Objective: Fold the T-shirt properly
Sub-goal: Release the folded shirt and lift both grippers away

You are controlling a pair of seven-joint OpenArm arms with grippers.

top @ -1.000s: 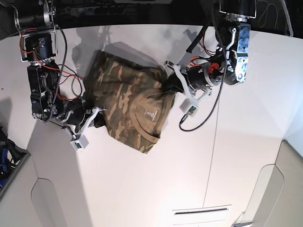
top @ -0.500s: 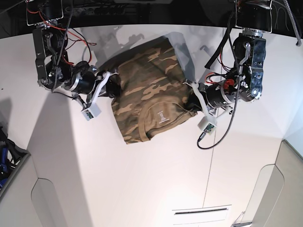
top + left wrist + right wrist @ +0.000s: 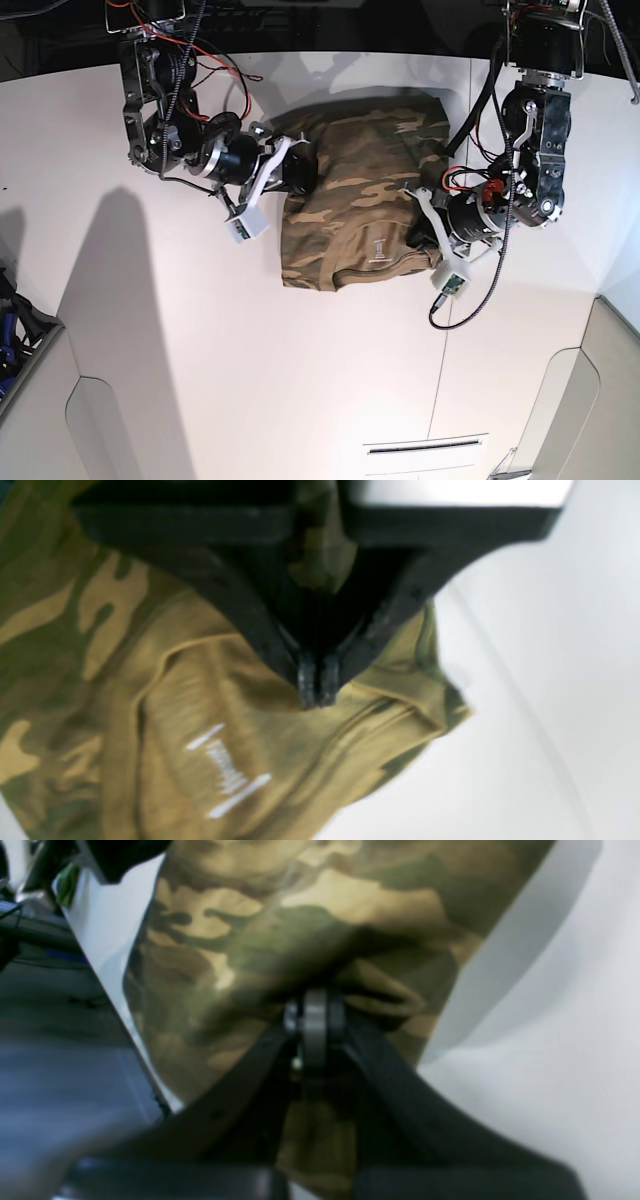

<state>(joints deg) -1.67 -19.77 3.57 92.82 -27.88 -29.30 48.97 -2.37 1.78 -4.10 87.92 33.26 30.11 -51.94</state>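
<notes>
The camouflage T-shirt [image 3: 345,195] is held up between my grippers over the white table [image 3: 250,380], collar end toward the front, with a white label [image 3: 381,249] showing. My left gripper [image 3: 424,237] is shut on the shirt's right edge near the collar. In the left wrist view its fingertips [image 3: 317,687] pinch tan cloth [image 3: 165,720] just above the white label [image 3: 227,770]. My right gripper [image 3: 300,172] is shut on the shirt's left edge. In the right wrist view its tips [image 3: 312,1012] clamp a fold of camouflage cloth [image 3: 280,925].
A seam [image 3: 445,340] runs down the table on the right. A slot [image 3: 425,447] sits near the front edge. The table's far edge [image 3: 330,55] borders dark floor. Red and black cables [image 3: 215,80] hang by the right arm. Blue items [image 3: 8,320] lie at the left border.
Both grippers have moved toward the right of the base view with the shirt. The right gripper rose from the front left to the back; the shirt turned and shifted right.
</notes>
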